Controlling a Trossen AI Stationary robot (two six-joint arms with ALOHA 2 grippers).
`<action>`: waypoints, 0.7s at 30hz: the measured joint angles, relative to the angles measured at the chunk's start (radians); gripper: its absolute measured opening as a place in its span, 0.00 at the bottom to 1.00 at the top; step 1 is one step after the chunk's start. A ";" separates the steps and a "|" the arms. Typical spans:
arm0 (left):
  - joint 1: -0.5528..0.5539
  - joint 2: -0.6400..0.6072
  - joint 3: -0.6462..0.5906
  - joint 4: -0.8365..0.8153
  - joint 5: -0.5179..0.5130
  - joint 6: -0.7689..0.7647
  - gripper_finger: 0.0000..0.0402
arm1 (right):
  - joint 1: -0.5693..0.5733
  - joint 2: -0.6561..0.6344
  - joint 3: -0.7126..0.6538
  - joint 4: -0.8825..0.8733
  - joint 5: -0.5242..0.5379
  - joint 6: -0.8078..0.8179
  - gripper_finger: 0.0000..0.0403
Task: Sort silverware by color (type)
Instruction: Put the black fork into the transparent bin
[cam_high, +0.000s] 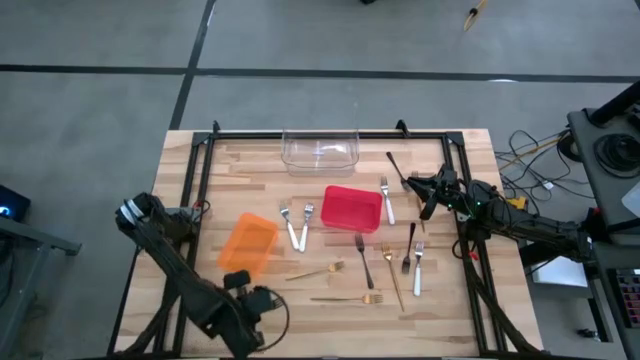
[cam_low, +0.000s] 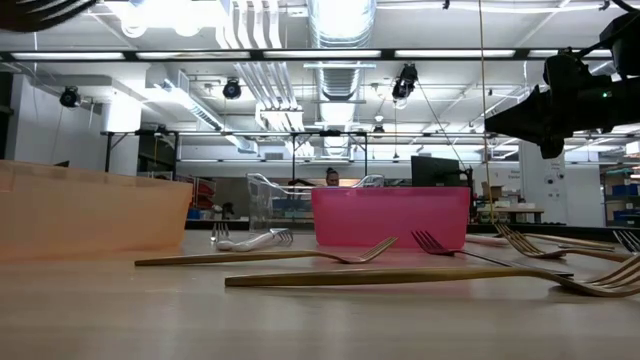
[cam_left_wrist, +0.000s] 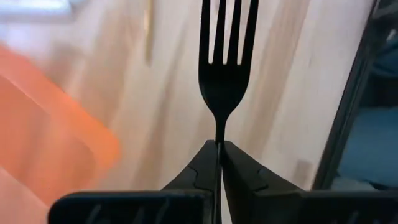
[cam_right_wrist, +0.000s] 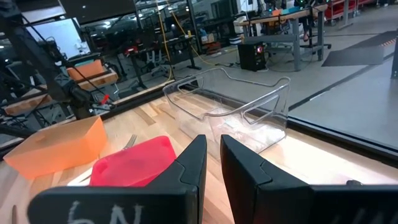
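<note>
Over the pale wooden table (cam_high: 240, 170), beside the orange plastic bin (cam_high: 247, 243), the left gripper (cam_left_wrist: 219, 146) pinches a black metal fork (cam_left_wrist: 224, 74) by its thin neck; it could swivel or slip. The right gripper (cam_high: 428, 195) waits opposite.

We can make out only pale marks on the right gripper's (cam_right_wrist: 211, 163) dark body in its wrist view, too partial to read. We find no other lettering, label or number.
</note>
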 joint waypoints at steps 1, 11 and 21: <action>0.016 -0.018 0.000 0.000 -0.022 0.034 0.00 | 0.000 0.000 0.000 0.000 0.000 0.000 0.09; 0.225 -0.203 0.000 -0.014 -0.148 0.459 0.00 | 0.000 0.000 0.000 0.039 -0.004 0.045 0.09; 0.571 -0.312 0.000 0.088 -0.161 1.058 0.00 | 0.000 0.000 0.000 0.243 -0.053 0.022 0.09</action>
